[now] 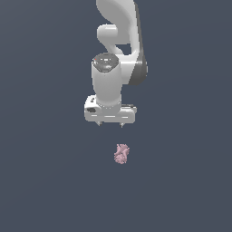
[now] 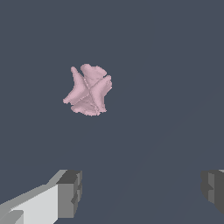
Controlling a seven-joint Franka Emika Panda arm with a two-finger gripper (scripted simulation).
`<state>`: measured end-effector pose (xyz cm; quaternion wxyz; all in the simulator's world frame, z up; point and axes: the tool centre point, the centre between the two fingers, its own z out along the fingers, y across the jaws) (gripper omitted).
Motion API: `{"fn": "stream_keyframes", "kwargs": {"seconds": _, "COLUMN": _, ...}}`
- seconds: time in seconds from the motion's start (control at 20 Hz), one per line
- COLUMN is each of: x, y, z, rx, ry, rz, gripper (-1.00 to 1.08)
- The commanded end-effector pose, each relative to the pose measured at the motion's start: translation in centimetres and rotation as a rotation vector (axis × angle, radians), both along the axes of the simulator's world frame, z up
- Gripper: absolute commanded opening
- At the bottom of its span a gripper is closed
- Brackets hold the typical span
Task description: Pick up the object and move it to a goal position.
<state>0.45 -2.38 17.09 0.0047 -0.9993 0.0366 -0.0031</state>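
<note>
I am looking at the arm (image 1: 118, 50) hanging down from the top of the exterior view, its white wrist pointing straight at the dark grey floor (image 1: 45, 181). The end effector (image 1: 111, 125) is sitting at the bottom of that wrist, and only two short finger stubs are showing under its body. In the wrist view the end effector (image 2: 142, 192) is reading as released: one finger (image 2: 69, 193) is standing far from the other, with a wide gap of bare floor (image 2: 175, 65) between them and nothing in that gap.

The object (image 1: 121, 154) is lying on the floor, a small pale-pink knobbly lump, much smaller than the end effector. In the exterior view it is sitting below the end effector and a little toward that view's right, clearly apart from the finger stubs, with plain floor showing between them. In the wrist view the object (image 2: 89, 89) is appearing as a lumpy blob with folded lobes crossing in the middle, well apart from both fingers and not between them.

I cannot tell from these views how high the end effector is hanging over the floor. I am seeing no edge or corner of the floor in either picture.
</note>
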Motion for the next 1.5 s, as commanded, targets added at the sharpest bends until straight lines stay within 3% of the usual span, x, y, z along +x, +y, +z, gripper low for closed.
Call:
{"fn": "stream_keyframes", "kwargs": {"seconds": 0.0, "x": 0.0, "y": 0.0, "z": 0.0, "rx": 0.000, "ry": 0.000, "rz": 0.000, "gripper": 1.00}}
{"fn": "stream_keyframes", "kwargs": {"seconds": 0.45, "x": -0.1, "y": 3.2, "z": 0.0, "rx": 0.027, "ry": -0.001, "rz": 0.009, "gripper": 1.00}}
{"fn": "stream_keyframes", "kwargs": {"seconds": 0.8, "x": 0.3, "y": 3.3, "z": -0.2, "rx": 0.026, "ry": 0.000, "rz": 0.000, "gripper": 1.00}}
{"fn": "stream_keyframes", "kwargs": {"seconds": 1.45, "x": 4.7, "y": 4.1, "z": -3.1, "rx": 0.012, "ry": 0.005, "rz": -0.120, "gripper": 1.00}}
